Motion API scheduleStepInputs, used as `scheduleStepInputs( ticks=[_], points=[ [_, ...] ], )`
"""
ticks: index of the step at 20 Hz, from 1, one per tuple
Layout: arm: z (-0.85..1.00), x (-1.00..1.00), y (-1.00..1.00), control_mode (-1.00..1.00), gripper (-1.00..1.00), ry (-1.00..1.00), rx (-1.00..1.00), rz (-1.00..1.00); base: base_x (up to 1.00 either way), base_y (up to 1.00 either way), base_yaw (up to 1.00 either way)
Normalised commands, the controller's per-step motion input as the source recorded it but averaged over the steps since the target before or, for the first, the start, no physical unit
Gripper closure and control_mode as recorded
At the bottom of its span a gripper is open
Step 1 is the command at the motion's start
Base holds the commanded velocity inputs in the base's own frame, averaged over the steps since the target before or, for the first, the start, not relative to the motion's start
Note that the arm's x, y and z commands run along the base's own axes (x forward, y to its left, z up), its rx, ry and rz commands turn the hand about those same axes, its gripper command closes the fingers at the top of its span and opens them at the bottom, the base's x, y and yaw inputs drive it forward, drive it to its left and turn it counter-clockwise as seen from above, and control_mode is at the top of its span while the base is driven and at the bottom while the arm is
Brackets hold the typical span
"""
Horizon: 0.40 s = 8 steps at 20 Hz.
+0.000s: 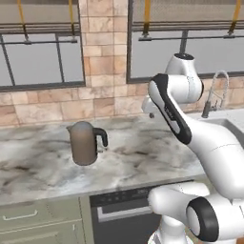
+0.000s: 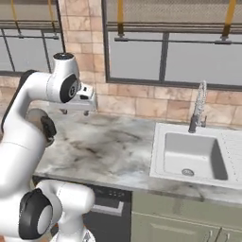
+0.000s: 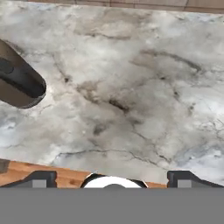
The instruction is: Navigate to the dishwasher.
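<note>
The dishwasher sits directly below me, set under the front edge of the marble counter — a dark grey-black front topped by a black control strip with small pale markings and, beneath it, a long silver bar handle. In the right base view the same dark panel shows just past my white base, flanked by sage-green cabinet fronts. To its other side in the left base view, green drawers with pale handles run along under the counter.

Above, the grey-veined marble carries a brown kettle with a dark handle, standing upright and well apart from the white sink. A silver spring faucet rises behind the basin. Tan stone tiles line the wall, broken by dark-framed windows.

My gripper hangs over bare marble with the kettle off to one side — fingertips spread wide apart, nothing between them.
</note>
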Motion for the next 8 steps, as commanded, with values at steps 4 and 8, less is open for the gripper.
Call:
scheduleStepInputs(
  ticks=[4,8],
  points=[
    [0.0,0.0,0.0,1.0,-1.0,0.0,0.0,0.0,0.96,0.25,-0.01],
    [0.0,0.0,0.0,1.0,-1.0,0.0,0.0,0.0,0.85,0.13,0.01]
  ],
)
